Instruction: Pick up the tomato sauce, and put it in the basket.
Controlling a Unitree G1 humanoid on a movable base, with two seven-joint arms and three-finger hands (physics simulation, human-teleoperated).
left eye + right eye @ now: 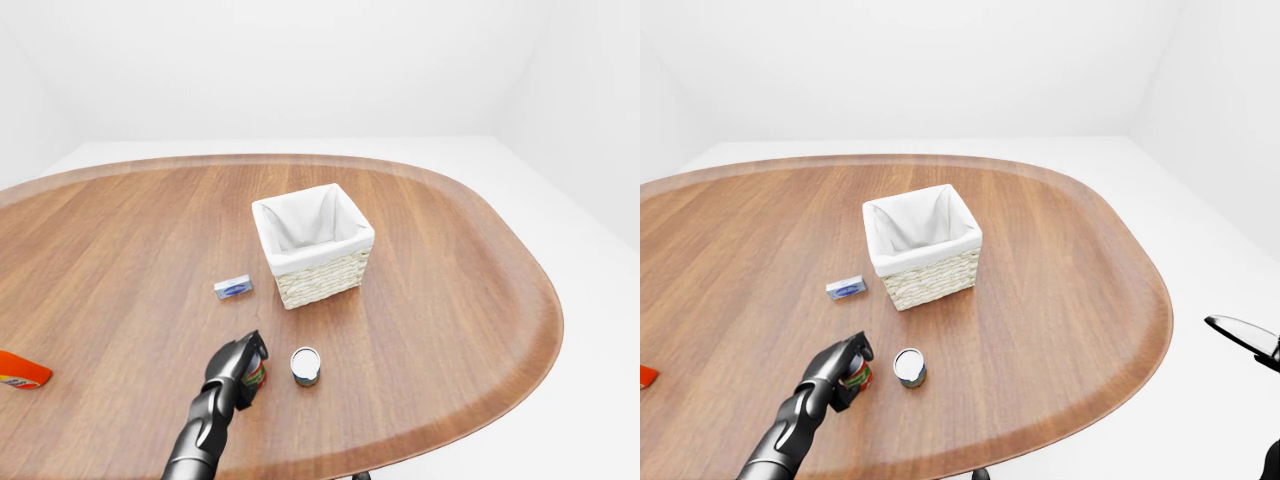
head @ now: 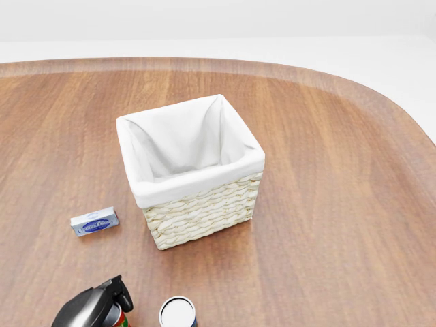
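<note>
The left hand's (image 1: pixel 845 368) fingers (image 1: pixel 862 351) are curled over the top and sides of the tomato sauce (image 1: pixel 856 375), a red can standing on the counter (image 1: pixel 450 290) just left of a white-topped can (image 1: pixel 305 365). They wrap it closely, though full clamping is hard to confirm. The black left arm (image 1: pixel 205 425) rises from the bottom edge, slanting up and right. The basket (image 2: pixel 194 170) sits further up, well apart, with a small blue box (image 2: pixel 95 221) to its left. An orange object (image 1: pixel 20 370) lies at the left edge. The right hand (image 1: pixel 1245 335) barely shows at the bottom edge, near the middle; its fingers cannot be judged.
</note>
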